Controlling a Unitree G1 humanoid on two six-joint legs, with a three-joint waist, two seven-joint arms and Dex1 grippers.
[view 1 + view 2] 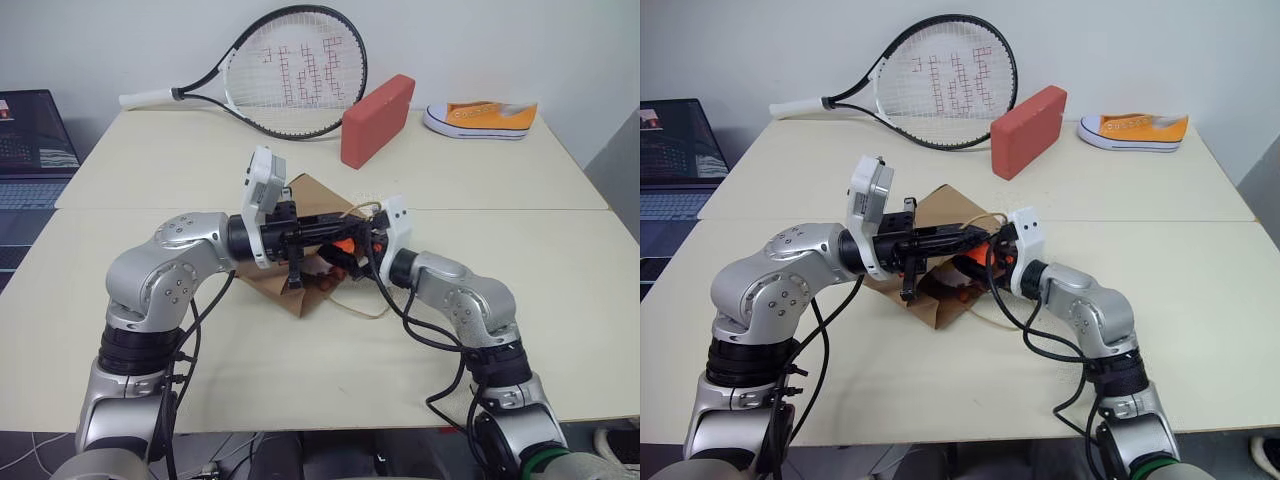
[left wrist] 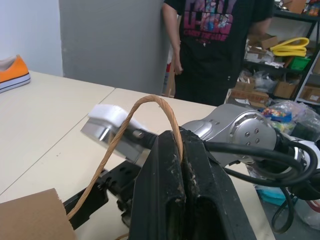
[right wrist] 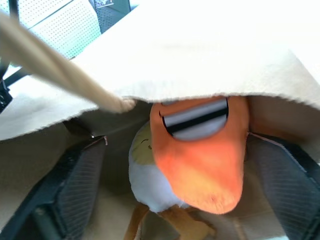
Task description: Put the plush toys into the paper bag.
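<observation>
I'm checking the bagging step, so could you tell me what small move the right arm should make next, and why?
Probably draw the right gripper back out of the paper bag. Its fingers stand open beside the carrot, which lies against the egg toy inside, while the left gripper holds the handle.

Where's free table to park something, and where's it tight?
Free: the near table between the two arms, and the right side below the sneaker. Tight: around the bag, where both claws meet, and the back edge with racket and brick.

Two pale tables (image 1: pixel 300 360) pushed together by a white wall (image 1: pixel 500 40); cluttered shelves (image 2: pixel 295 55) behind
</observation>
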